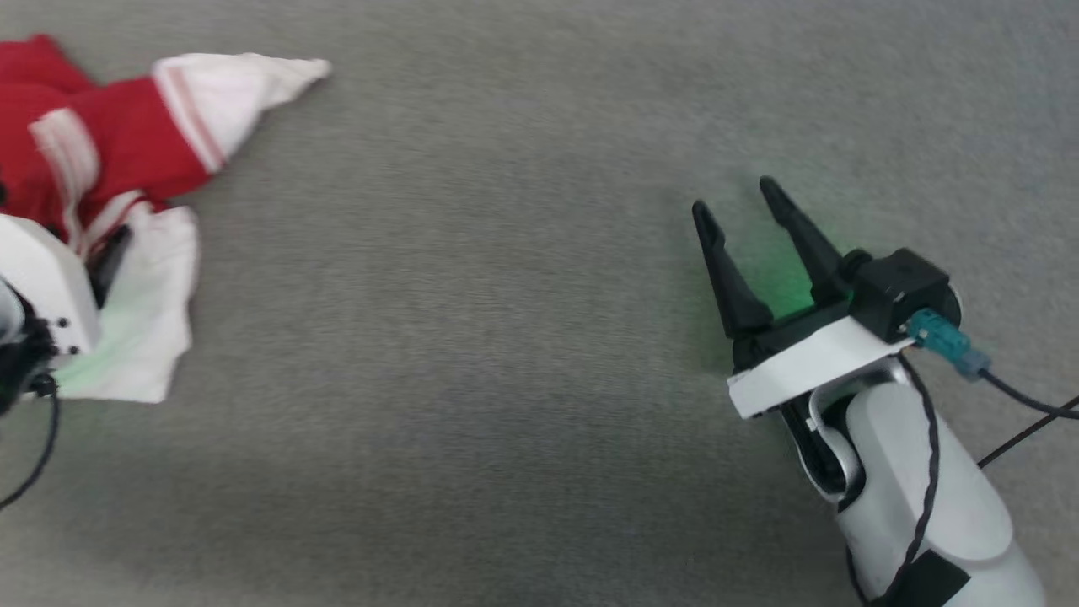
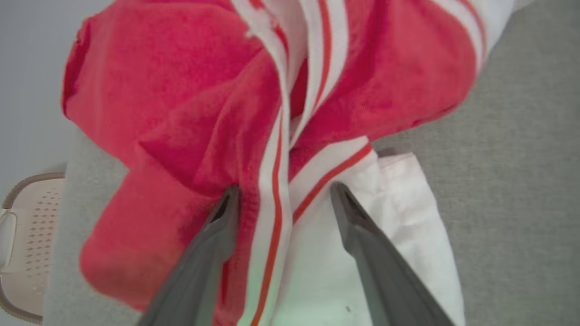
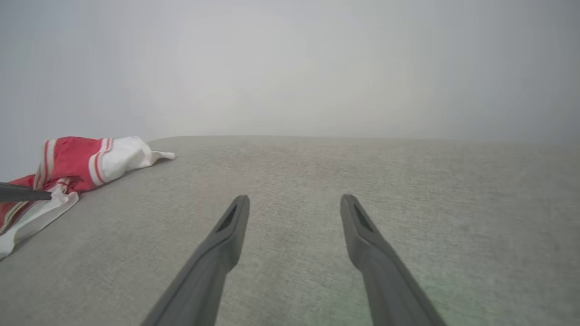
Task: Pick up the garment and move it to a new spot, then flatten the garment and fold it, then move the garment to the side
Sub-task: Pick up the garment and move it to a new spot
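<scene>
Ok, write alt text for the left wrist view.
The open left claw points at a crumpled red garment with white panels and stripes, its dark fingers either side of a striped fold. The garment lies on a grey surface, with a pale perforated object at left.

Bare indoor room: grey fabric surface [image 1: 506,379]

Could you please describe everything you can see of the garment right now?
The garment is soft, knit-looking red cloth with white end panels and thin red-and-white stripe bands. It lies crumpled in a heap at the robot's left on the grey textured surface, one white end tapering to a point. The left gripper is over it, jaws open astride a striped fold.
</scene>
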You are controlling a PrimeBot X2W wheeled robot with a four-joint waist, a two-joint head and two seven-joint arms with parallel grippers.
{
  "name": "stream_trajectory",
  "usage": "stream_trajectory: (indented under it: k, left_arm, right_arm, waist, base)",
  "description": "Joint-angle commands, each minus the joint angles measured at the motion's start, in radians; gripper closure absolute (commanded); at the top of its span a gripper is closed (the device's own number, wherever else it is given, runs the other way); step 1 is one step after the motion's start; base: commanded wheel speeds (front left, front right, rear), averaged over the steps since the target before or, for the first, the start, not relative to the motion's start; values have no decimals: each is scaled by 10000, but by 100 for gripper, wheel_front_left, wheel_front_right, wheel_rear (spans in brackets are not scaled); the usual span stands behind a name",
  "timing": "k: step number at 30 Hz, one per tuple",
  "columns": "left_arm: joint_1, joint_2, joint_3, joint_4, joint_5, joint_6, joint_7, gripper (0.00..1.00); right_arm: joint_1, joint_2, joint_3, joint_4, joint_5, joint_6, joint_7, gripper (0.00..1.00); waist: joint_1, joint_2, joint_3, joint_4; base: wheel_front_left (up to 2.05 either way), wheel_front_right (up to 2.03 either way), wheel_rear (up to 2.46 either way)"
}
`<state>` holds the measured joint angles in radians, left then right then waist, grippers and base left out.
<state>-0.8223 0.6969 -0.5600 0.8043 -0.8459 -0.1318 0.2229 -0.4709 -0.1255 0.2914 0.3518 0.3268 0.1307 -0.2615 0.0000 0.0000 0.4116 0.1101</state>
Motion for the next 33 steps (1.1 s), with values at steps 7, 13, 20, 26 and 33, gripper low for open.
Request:
stream_trajectory:
  k: [7, 13, 20, 26, 33]
  left_arm:
    - [-108, 209, -961, 365, -1431, 25, 1604, 0]
    - [-5, 40, -1531, 552, -2078, 23, 1831, 57]
    - [-406, 502, -1893, 537, -2028, -26, 467, 100]
    - [-1063, 923, -2326, 592, -1441, 3, -1116, 100]
    - [-1615, 889, -3267, -624, -1082, 10, -2053, 100]
  right_arm:
    - [-250, 5, 192, -736, 125, 1, -50, 0]
    - [5, -25, 219, -1286, 29, 1, -50, 0]
    - [162, 50, 170, -1396, 80, 1, -50, 0]
    - [390, 185, 110, -1223, 259, 1, -50, 0]
    - [746, 357, -113, -1200, 385, 1, -49, 0]
  waist:
    - [0, 0, 962, -1031]
    - [0, 0, 1008, -1144]
    - [0, 0, 528, -1116]
    - [0, 0, -383, -1184]
    - [0, 0, -1035, -1555]
  base:
    - [0, 0, 0]
    - [0, 0, 0]
    - [0, 0, 0]
    - [0, 0, 0]
    - [0, 0, 0]
